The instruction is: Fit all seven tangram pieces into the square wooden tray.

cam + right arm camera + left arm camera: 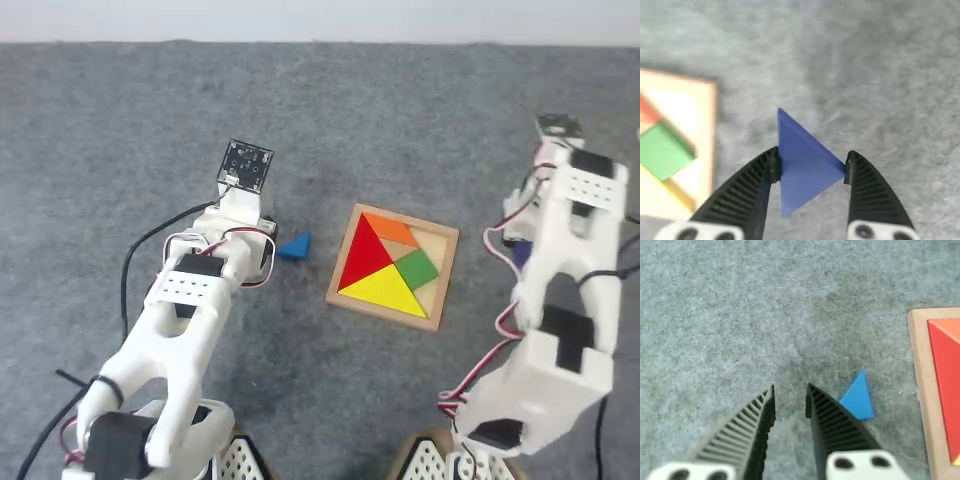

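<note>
The square wooden tray (445, 240) holds a red triangle (362, 256), an orange piece (392, 231), a green piece (418, 268) and a yellow triangle (384, 291). A small light blue triangle (295, 246) lies flat on the grey mat to the tray's left. My left gripper (791, 387) hangs open just beside this light blue triangle (858, 397), with nothing between its fingers. My right gripper (812, 157) is shut on a larger dark blue triangle (802, 165), held above the mat to the right of the tray (711, 125). A sliver of that dark blue triangle (521, 256) shows under the right arm.
Grey carpet-like mat (120, 130) covers the whole table. Bare wood (435, 292) shows along the tray's right side. The tray's rim (918, 365) stands a short way from the left gripper.
</note>
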You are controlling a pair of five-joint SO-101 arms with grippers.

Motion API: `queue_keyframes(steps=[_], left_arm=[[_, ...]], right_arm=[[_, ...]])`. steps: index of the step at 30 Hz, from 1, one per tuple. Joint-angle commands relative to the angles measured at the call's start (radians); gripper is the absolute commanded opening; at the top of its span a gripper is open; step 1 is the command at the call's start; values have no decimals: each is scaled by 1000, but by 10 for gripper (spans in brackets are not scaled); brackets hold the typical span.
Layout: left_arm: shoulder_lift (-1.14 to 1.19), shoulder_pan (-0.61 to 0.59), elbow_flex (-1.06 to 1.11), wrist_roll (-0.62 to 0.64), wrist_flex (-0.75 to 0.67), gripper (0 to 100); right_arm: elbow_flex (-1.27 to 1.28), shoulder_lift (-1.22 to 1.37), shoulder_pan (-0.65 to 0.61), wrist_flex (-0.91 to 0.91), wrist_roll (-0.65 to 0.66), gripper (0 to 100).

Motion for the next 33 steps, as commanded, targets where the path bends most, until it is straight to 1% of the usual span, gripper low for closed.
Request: queue_keyframes(steps=[1, 8, 11, 14, 18, 25, 29, 33], left_arm=[[-46, -3, -10, -11, -29, 104], [-46, -2, -8, -8, -29, 104], [-46, -5, -7, -9, -29, 104], [-46, -5, -7, -9, -29, 104], [-44, -3, -7, -11, -29, 105], [-44, -5, -10, -11, -29, 105], [-44, -5, -10, -11, -29, 105], [-44, -5, -7, -11, -29, 105]], right_arm=[[-14, -102, -87, 28, -31, 140], [-14, -137, -272, 82, -95, 140], [18, -140, -331, 77, -133, 141], [101, -153, -375, 7, -91, 141], [193, -160, -378, -70, -72, 140], [267, -162, -383, -73, -100, 141], [261, -163, -372, -82, -104, 141], [196, -153, -323, -124, -101, 140]])
